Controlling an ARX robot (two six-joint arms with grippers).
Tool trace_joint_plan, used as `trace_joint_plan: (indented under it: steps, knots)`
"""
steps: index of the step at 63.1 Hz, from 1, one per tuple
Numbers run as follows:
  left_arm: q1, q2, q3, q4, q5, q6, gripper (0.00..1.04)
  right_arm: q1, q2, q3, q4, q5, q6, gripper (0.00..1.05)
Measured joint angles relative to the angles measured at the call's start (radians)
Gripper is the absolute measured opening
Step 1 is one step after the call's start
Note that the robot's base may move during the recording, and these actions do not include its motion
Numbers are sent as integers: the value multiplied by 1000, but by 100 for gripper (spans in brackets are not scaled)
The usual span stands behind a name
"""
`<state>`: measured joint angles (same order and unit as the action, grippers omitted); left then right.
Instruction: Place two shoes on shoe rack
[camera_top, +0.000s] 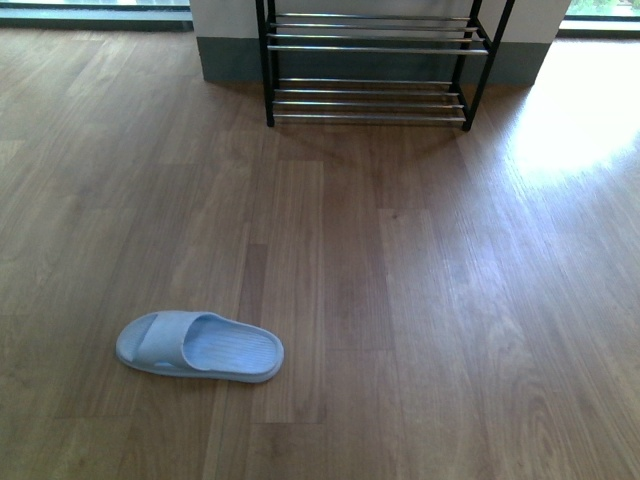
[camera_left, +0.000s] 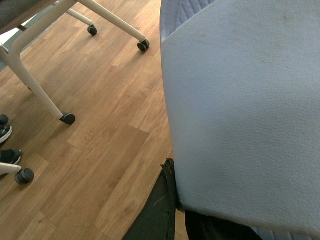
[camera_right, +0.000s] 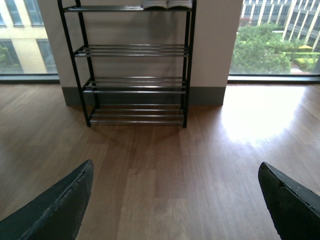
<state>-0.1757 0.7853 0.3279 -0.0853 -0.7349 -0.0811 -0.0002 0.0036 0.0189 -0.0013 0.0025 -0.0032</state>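
- L end effector (camera_left: 184, 220): looks clamped on the held slide (camera_left: 240, 115). Dark fingers (camera_left: 159, 207) meet its lower edge, and the pale blue body fills most of the L wrist cam.
- R end effector (camera_right: 175, 167): fingers wide apart w/ nothing btwn them, facing the shoe rack (camera_right: 135, 50).
- Floor slide (camera_top: 200, 347): flat on the wood floor (camera_top: 420, 300), sole down, well apart from the rack. Neither arm shows in the front cam.
- Rack's top tier carries white-soled objects (camera_right: 167, 4), cut off by the frame, prob shoes. The lower tiers look bare.
- Risk: the grip seems to be near one edge, so the slide could pivot or slip out during the carry.
- Risk: the shelves are thin bars w/ gaps. A tilted release could let the toe or heel dip btwn bars or slide off the front.
- Risk: the held slide blocks the L wrist cam, so the arm has poor sight of the rack on approach.
- Risk: an office chair (camera_left: 60, 55) on casters and someone's shoes (camera_left: 7, 145) are near the L arm. A wide swing could clip them.
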Motion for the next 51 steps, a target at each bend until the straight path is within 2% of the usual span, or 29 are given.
trace_joint_plan:
  steps: [51]
  knots:
    - [0,0,-1,0,0,-2,2,0,0,0,0,0,0,96]
